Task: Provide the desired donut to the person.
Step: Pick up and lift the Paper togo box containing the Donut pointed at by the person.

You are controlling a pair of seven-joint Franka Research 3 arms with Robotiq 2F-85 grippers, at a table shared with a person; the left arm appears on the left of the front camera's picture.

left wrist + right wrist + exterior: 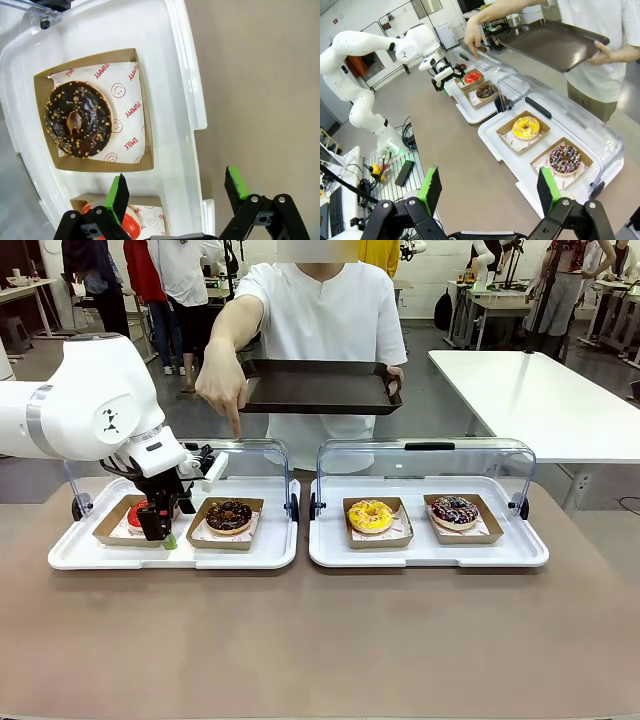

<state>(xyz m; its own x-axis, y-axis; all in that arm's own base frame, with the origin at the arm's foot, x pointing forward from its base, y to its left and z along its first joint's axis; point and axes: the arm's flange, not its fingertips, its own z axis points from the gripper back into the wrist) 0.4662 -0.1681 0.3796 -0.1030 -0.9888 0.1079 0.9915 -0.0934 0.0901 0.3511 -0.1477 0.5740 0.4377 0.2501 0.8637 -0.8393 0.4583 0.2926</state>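
You've barely begun: the person (320, 320) points a hand (222, 390) down, seemingly at the chocolate donut (229, 515) (the angle leaves doubt), which lies boxed and untouched. Your left gripper (177, 187) hovers, jaws apart, with that donut at eleven o'clock. The right gripper (490, 187) gapes empty. Pickup and delivery to the brown tray (320, 388) are left.

Red print "YUMMY", "SMILE" + smiley faces on paper liner (127, 107) under choc donut (77, 119).

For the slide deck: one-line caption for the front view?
Person with a brown tray points toward the chocolate donut; open left gripper hovers at the red donut beside it.
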